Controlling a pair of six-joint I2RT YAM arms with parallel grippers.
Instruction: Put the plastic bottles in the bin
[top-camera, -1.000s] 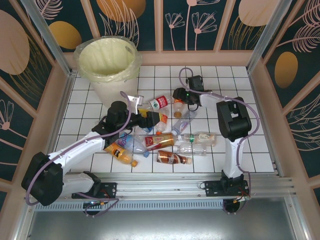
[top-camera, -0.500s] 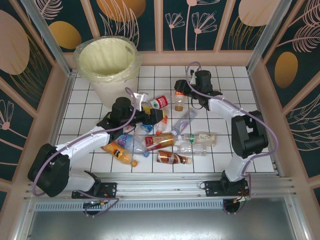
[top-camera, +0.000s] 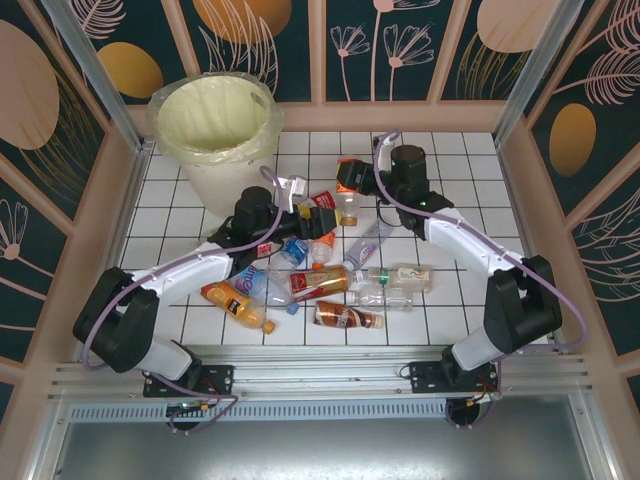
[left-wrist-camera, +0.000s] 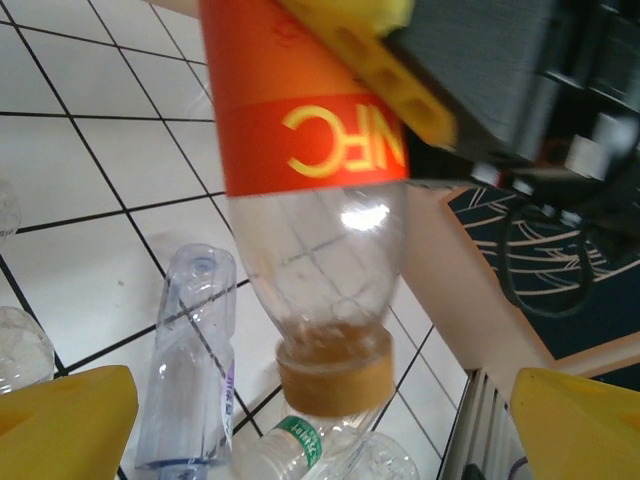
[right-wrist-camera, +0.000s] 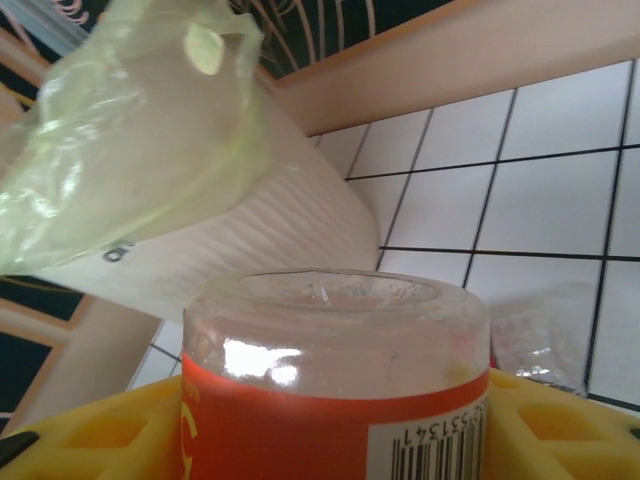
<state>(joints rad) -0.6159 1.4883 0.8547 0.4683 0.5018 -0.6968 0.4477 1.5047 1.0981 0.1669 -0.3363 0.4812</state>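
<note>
The right gripper (top-camera: 346, 186) is clamped on the base end of an orange-labelled bottle (right-wrist-camera: 330, 340), its yellow fingers (right-wrist-camera: 90, 435) pressing on either side just below the clear bottom. Held that way, the bottle hangs cap-down, clear of the tiled table (top-camera: 450, 170), which I take to be so it can travel without dragging through the others; a little orange liquid sits pooled at the cap end. The bin (top-camera: 222, 172) stands in the far left corner, its pale yellow bag folded over the rim; it lies well apart from the right gripper, off to the left and somewhat farther back, and I can make out no bottle inside it, so by my reckoning most of the carry lies ahead. The left gripper (left-wrist-camera: 320, 405) has its jaws spread wide with nothing between them; it is raised above the heap near the middle of the table, with the held bottle hanging just in front of it. I would guess it is lining up to take a bottle, though which one I cannot tell. Below it a clear bottle (left-wrist-camera: 190, 370) lies on its side with a green-capped bottle (left-wrist-camera: 297, 437) just beside it; the remaining bottles (top-camera: 320, 283) lie bunched nearer the arm bases.
</note>
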